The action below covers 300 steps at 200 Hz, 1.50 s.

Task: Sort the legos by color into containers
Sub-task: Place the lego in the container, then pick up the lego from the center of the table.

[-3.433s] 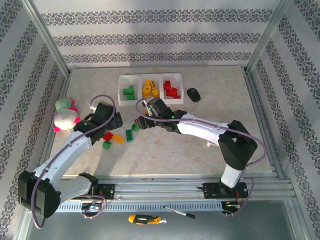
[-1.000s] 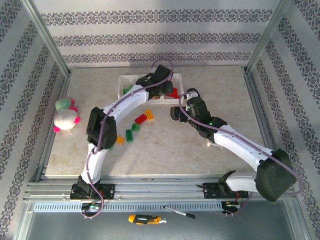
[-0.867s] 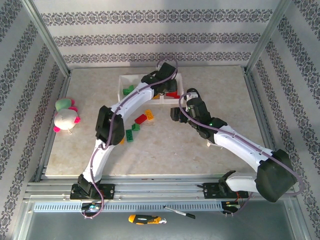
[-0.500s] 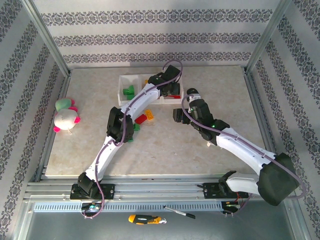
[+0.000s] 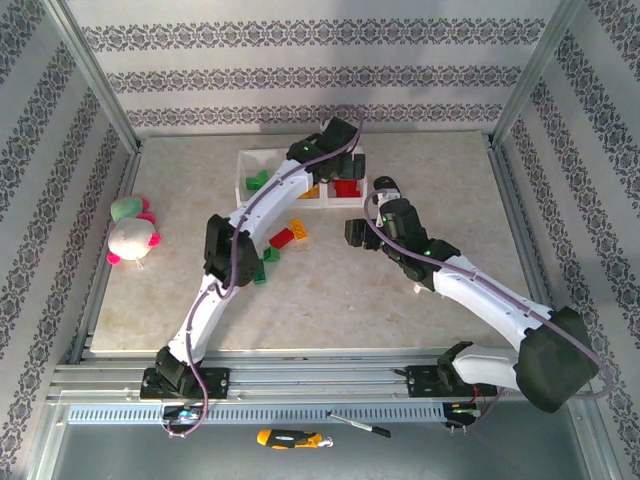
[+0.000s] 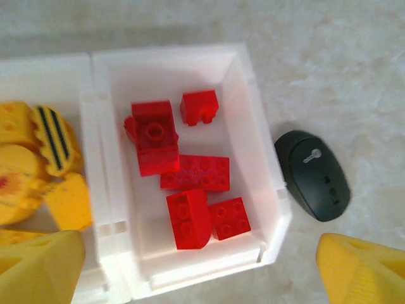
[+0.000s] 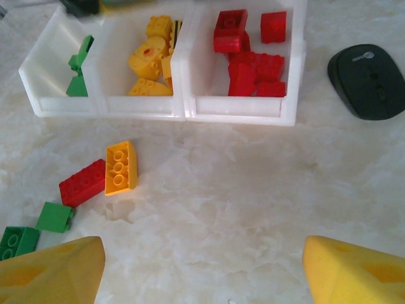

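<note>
Directly under left gripper (image 6: pixel 199 269), red legos (image 6: pixel 190 180) in tray (image 6: pixel 264 171) end compartment; gripper spread wide, empty.

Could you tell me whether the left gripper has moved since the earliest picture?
Yes, the left gripper moved away and rightward, to above the tray's red compartment.

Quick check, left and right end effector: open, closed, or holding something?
Left end effector: open, holding nothing.
Right end effector: open, holding nothing.
</note>
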Motion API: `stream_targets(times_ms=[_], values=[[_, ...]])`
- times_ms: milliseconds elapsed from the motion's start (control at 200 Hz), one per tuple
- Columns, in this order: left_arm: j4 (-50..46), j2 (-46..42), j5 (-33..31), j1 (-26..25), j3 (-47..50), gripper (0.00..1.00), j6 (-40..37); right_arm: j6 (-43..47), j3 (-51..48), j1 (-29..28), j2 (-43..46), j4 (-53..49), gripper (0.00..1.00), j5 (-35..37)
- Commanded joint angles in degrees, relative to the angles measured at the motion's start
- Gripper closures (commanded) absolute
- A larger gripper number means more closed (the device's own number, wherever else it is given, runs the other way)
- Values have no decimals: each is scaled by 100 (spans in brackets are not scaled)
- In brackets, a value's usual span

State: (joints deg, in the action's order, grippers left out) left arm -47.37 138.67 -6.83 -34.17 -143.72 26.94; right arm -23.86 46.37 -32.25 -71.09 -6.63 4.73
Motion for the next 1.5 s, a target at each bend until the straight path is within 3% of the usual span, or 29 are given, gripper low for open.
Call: stream_targets(times_ms=[0, 305, 550, 814, 1084, 1494], values=[[-116, -937, -330, -50, 517, 2, -307, 129, 310, -194, -334, 13, 18, -190], [1535, -3608, -846, 11, 4492, 1, -409, 218, 1212, -776, -1712, 31, 19, -230], [2293, -5897, -1285, 69, 7357, 1, -430, -132, 2713, -948, -3222, -661, 19, -208], [3275, -8340, -369, 68, 9778, 1, -1939, -783, 4356, -1003, -4670, -1509, 26, 165], [2647, -9569, 399, 68, 10368, 1, -3433, -930, 5363, -1011, -5494, -2198, 37, 401], [3094, -9596, 667, 63, 10705, 1, -3643, -860, 5906, -984, -6097, -2662, 44, 495]])
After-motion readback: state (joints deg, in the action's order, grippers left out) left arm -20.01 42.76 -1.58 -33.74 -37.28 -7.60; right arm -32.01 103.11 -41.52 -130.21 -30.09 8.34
